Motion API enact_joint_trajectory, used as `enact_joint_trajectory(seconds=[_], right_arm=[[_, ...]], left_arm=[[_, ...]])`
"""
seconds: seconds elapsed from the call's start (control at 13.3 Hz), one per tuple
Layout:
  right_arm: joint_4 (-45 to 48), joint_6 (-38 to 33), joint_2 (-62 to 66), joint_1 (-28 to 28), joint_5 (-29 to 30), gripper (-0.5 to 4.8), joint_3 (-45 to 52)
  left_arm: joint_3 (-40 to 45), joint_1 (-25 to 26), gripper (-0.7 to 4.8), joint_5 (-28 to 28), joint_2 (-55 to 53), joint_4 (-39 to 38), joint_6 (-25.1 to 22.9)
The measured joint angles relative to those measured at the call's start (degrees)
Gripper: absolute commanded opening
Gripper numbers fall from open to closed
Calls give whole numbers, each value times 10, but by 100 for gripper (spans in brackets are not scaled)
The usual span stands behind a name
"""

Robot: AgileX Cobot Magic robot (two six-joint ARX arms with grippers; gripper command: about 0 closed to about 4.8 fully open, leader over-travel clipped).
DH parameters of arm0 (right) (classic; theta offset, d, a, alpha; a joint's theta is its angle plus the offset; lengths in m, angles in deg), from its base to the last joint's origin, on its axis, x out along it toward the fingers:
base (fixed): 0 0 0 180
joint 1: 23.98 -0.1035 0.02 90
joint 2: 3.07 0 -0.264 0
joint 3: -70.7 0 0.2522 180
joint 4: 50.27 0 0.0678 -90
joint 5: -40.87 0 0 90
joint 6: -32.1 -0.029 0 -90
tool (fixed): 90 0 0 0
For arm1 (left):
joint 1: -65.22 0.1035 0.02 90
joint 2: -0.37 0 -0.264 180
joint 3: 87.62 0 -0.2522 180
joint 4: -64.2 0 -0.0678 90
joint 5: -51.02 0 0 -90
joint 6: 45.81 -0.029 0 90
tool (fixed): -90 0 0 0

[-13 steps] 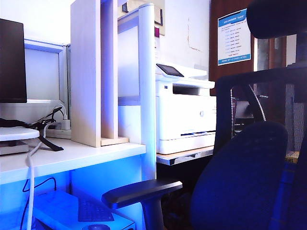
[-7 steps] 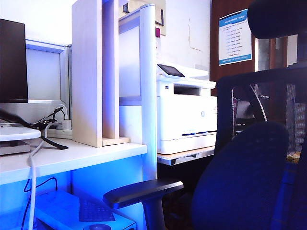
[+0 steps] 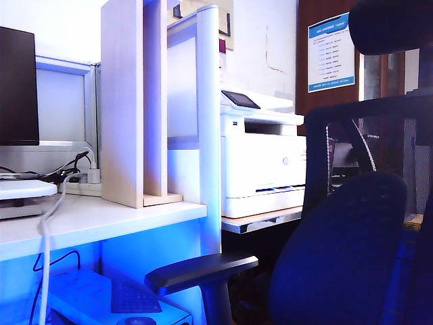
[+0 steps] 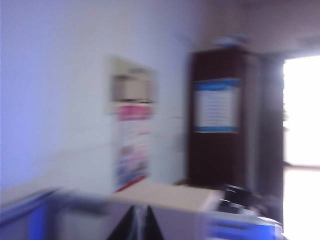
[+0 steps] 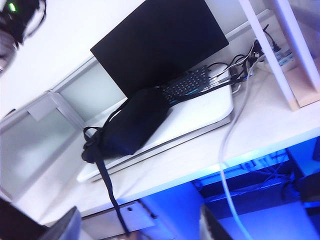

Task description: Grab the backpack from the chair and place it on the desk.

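Observation:
The dark backpack (image 5: 132, 122) lies on a white stand (image 5: 200, 115) on the white desk (image 5: 265, 125), in front of a black monitor (image 5: 160, 42). One of its straps (image 5: 107, 187) hangs over the desk's front edge. My right gripper (image 5: 140, 216) hovers in front of and below that edge, open, with nothing between its fingers. My left gripper (image 4: 138, 227) is shut and empty, aimed at a blurred wall and poster. The exterior view shows the desk (image 3: 115, 217) and the empty chair (image 3: 352, 257), but no backpack and neither gripper.
A wood divider (image 3: 125, 101) and white post (image 3: 208, 122) stand on the desk. A printer (image 3: 264, 156) sits behind the chair's armrest (image 3: 199, 269). Cables (image 5: 227, 150) trail off the desk. A keyboard (image 3: 132, 298) lies below the desk.
A dark strap that lay across the desk beside the white stand in the exterior view has slid away to the left and out of sight.

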Motion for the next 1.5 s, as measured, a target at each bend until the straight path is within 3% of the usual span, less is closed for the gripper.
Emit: enact_joint_trajectory(seconds=[0.08, 0.15, 0.23, 0.3, 0.38, 0.45, 0.53, 0.75, 0.83, 0.9, 1.05, 1.13, 1.2, 1.5], right_arm=[[0, 13, 0, 1, -1, 285, 0], [0, 23, 0, 2, -3, 228, 0], [0, 42, 0, 5, -9, 188, 0], [0, 71, -1, 20, -13, 188, 0], [0, 82, -1, 38, -7, 138, 0], [0, 83, -4, 56, 13, 86, 0], [-2, 89, -4, 66, 11, 69, 0], [-21, 138, -10, 84, -5, 26, 0], [-40, 154, -21, 92, -11, -7, 0], [-61, 176, -47, 104, -24, -7, 0], [-102, 221, -78, 121, -55, -7, 0], [-132, 245, -88, 125, -80, -7, 0], [-213, 318, -105, 130, -153, -7, 0], [-266, 384, -104, 132, -204, -7, 0]], left_arm=[[0, -44, -5, -7, 20, -16, -39], [-1, -67, -5, -8, 32, -30, -57], [-6, -130, -5, -6, 58, -76, -111], [-6, -227, -5, 2, 82, -183, -199], [2, -307, -5, 27, 101, -305, -281], [2, -377, -5, 29, 120, -355, -293], [0, -423, -5, 68, 143, -389, -322], [35, -454, -5, 162, 187, -406, -354], [111, -469, -5, 180, 230, -397, -335], [221, -465, -5, 223, 308, -389, -321], [320, -468, -5, 251, 391, -355, -293], [364, -467, -5, 281, 426, -352, -290], [443, -465, -5, 308, 477, -355, -290], [580, -464, -5, 344, 513, -312, -276]])
